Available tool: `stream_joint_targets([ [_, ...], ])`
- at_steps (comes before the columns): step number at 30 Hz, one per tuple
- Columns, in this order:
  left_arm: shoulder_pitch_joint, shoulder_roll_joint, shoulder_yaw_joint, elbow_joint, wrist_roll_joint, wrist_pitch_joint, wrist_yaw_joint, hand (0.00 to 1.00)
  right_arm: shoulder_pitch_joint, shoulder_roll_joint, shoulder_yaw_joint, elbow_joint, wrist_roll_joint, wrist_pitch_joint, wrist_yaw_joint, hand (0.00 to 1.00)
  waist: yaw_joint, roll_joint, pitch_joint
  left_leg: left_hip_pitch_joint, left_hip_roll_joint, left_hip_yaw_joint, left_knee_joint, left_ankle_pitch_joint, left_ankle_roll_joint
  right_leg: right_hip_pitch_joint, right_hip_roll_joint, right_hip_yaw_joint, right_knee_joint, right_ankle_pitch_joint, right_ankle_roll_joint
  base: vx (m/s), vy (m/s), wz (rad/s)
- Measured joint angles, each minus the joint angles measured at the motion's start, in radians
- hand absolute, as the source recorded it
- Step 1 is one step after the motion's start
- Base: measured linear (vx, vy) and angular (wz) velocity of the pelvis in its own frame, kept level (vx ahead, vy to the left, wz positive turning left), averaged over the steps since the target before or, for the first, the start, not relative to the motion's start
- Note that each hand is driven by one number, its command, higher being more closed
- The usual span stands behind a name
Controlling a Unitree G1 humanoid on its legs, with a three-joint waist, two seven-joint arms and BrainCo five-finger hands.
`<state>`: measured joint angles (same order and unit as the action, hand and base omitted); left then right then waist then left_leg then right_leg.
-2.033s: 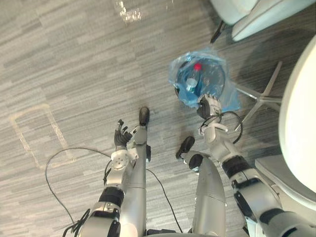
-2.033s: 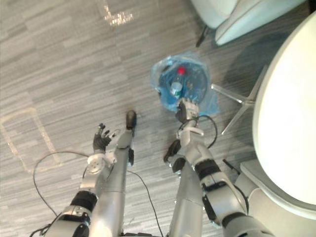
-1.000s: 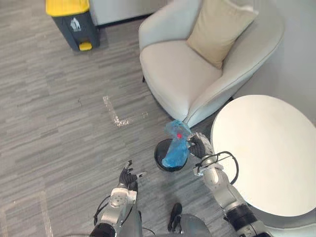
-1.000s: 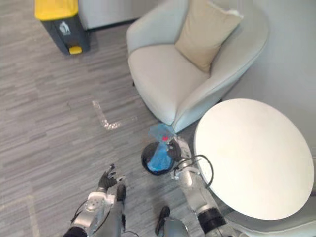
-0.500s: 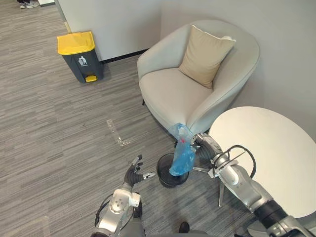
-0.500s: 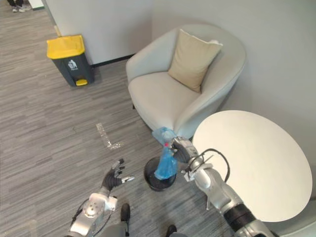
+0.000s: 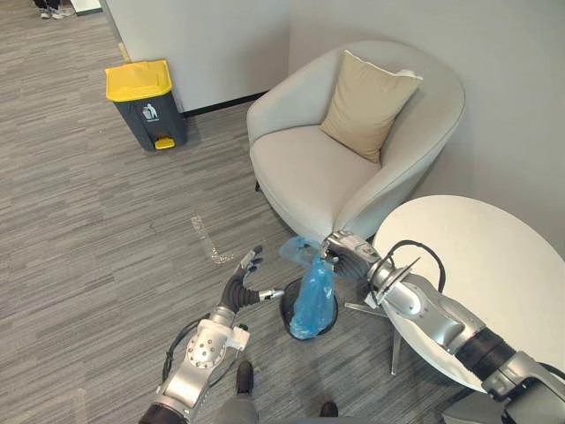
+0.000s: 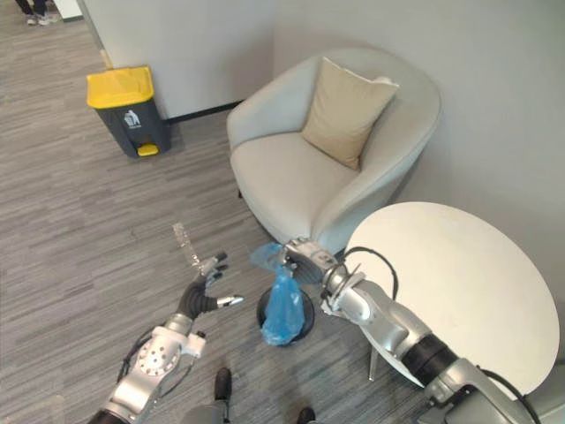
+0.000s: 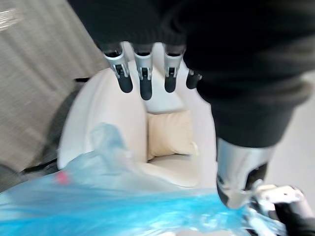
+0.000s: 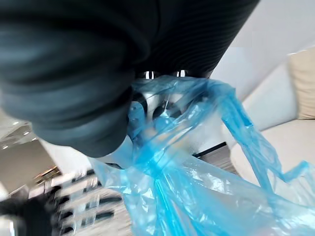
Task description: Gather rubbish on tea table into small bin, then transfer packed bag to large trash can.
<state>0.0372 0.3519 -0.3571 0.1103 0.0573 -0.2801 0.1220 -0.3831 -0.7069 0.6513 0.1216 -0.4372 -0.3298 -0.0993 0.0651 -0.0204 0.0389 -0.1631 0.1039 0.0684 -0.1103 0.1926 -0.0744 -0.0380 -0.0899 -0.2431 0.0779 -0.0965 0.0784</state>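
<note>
A blue plastic bag point(image 7: 312, 302) with rubbish in it hangs from my right hand point(image 7: 342, 246), which is shut on its gathered top. In the right wrist view the blue film point(image 10: 197, 191) is bunched round the curled fingers. The bag's bottom hangs over the small black bin point(image 7: 287, 316) on the floor. My left hand point(image 7: 238, 293) is open just left of the bag, fingers point(image 9: 142, 78) straight and spread, not touching it. The large trash can point(image 7: 146, 102), dark grey with a yellow lid, stands by the far wall on the left.
A light grey armchair point(image 7: 309, 172) with a beige cushion point(image 7: 368, 102) stands right behind the bin. The white round tea table point(image 7: 499, 274) is on the right, its top bare. Grey floor stretches from the bin to the trash can.
The camera has swung up from the floor to the room. My right hand has pulled the bag up out of the small bin, and my left hand has risen toward the bag.
</note>
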Motion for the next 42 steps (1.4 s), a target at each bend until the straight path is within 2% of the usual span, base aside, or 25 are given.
stream_joint_targets([
  [5,-0.015,0.067,-0.001,-0.023,0.083,-0.038,0.029,0.00,-0.018,-0.013,0.046,0.000,-0.036,-0.028,-0.034,1.00,0.002,0.000,-0.012,0.000,0.001,-0.008,0.000,0.001,-0.001,0.004,0.003,-0.006,0.000,0.000,-0.001,-0.01,-0.003,0.02],
  [7,-0.016,0.097,0.000,-0.041,0.102,-0.039,0.032,0.00,-0.048,-0.032,0.091,-0.002,-0.041,-0.040,-0.048,1.00,0.002,0.000,-0.014,-0.001,0.002,-0.012,0.000,0.001,-0.001,0.005,0.004,-0.010,0.000,0.000,-0.001,-0.02,-0.006,0.07],
  [10,-0.020,0.168,0.000,-0.081,0.123,-0.059,0.033,0.00,-0.087,-0.069,0.152,-0.039,-0.053,-0.062,-0.068,1.00,0.007,-0.001,-0.016,-0.008,0.004,-0.024,0.000,0.002,-0.002,0.005,0.007,-0.020,0.000,0.001,-0.002,-0.02,-0.010,0.10],
  [11,-0.027,0.191,0.000,-0.082,0.139,-0.068,0.033,0.00,-0.096,-0.074,0.161,-0.044,-0.067,-0.067,-0.077,1.00,0.017,-0.002,-0.018,-0.008,0.005,-0.025,0.000,0.003,-0.003,0.005,0.008,-0.020,0.000,0.001,-0.003,0.00,0.000,0.00],
  [18,-0.027,0.256,0.000,-0.082,0.140,-0.080,0.032,0.00,-0.171,-0.082,0.258,-0.065,-0.076,-0.078,-0.100,1.00,0.035,-0.009,-0.037,-0.008,0.007,-0.028,0.000,0.004,-0.005,0.006,0.011,-0.022,0.000,0.000,-0.004,0.00,0.000,0.00],
  [24,-0.026,0.258,0.000,-0.082,0.140,-0.080,0.032,0.00,-0.186,-0.069,0.267,-0.065,-0.092,-0.080,-0.101,1.00,0.049,-0.018,-0.043,-0.009,0.008,-0.034,0.000,0.006,-0.004,0.006,0.013,-0.026,0.004,-0.001,-0.007,-0.01,-0.003,0.01],
  [27,-0.024,0.232,-0.004,-0.070,0.149,-0.079,0.032,0.00,-0.186,-0.018,0.267,-0.062,-0.094,-0.073,-0.101,1.00,0.050,-0.026,-0.048,-0.010,0.010,-0.037,0.000,0.006,-0.004,0.006,0.015,-0.029,0.005,-0.002,-0.008,-0.01,-0.008,0.02],
  [30,-0.023,0.150,-0.016,-0.003,0.161,-0.076,0.031,0.00,-0.186,0.050,0.267,-0.058,-0.094,-0.056,-0.101,1.00,0.054,-0.027,-0.049,-0.012,0.010,-0.043,0.000,0.005,-0.002,0.007,0.016,-0.034,0.006,-0.002,-0.008,-0.01,-0.007,0.04],
  [35,-0.009,0.054,-0.016,0.043,0.167,-0.057,0.031,0.00,-0.186,0.113,0.263,-0.019,-0.093,-0.033,-0.099,1.00,0.068,-0.028,-0.049,-0.017,0.010,-0.052,0.000,0.007,0.001,0.007,0.017,-0.044,0.008,-0.004,-0.010,-0.01,-0.009,0.06],
  [39,0.023,0.000,-0.012,0.052,0.169,-0.048,0.034,0.00,-0.185,0.143,0.253,-0.010,-0.091,-0.010,-0.096,1.00,0.078,-0.030,-0.049,-0.020,0.010,-0.062,0.000,0.009,0.002,0.005,0.017,-0.052,0.021,-0.014,-0.013,-0.01,-0.016,0.07],
  [42,0.031,-0.037,-0.012,0.080,0.180,-0.030,0.034,0.00,-0.184,0.211,0.219,0.016,-0.091,0.001,-0.095,1.00,0.084,-0.032,-0.049,-0.020,0.012,-0.069,0.000,0.011,0.002,0.005,0.019,-0.057,0.027,-0.019,-0.014,0.00,-0.016,0.05],
])
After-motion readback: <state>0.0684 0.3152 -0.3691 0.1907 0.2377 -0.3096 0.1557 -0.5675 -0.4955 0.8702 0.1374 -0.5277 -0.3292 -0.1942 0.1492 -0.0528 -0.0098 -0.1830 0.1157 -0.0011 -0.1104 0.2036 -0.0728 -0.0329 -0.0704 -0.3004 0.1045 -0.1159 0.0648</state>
